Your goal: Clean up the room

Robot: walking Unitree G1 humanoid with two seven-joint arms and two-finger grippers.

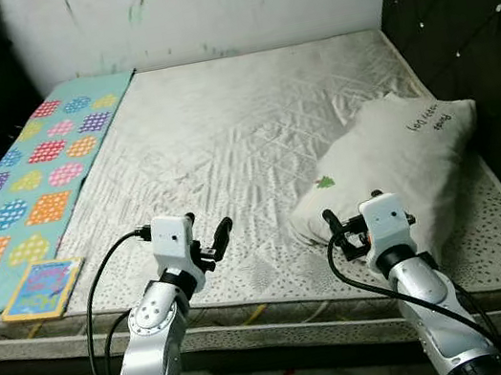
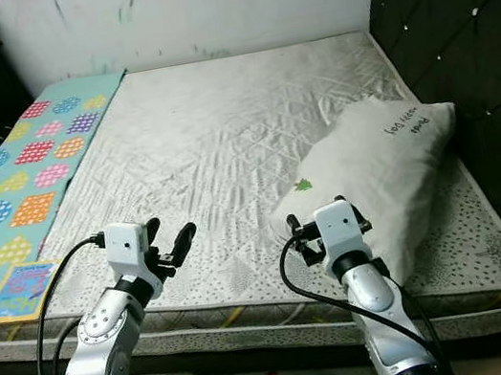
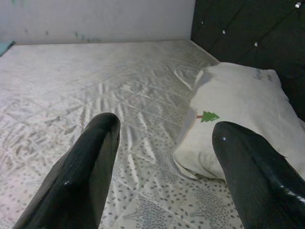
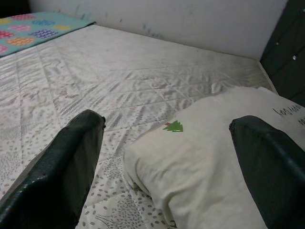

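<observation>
Both grippers are held above the near edge of the mattress [image 1: 223, 144]. Left gripper [image 1: 213, 240] is seen with fingers spread, nothing between them. Right gripper [image 1: 341, 230] is likewise spread and empty, just beside the pillow's near corner. A white pillow [image 1: 397, 166] with a small green tree print lies on the mattress against the dark headboard [image 1: 474, 22]. A patterned blanket [image 1: 26, 178] is spread along the mattress side opposite the headboard, with a colourful book [image 1: 43, 288] on its near end.
</observation>
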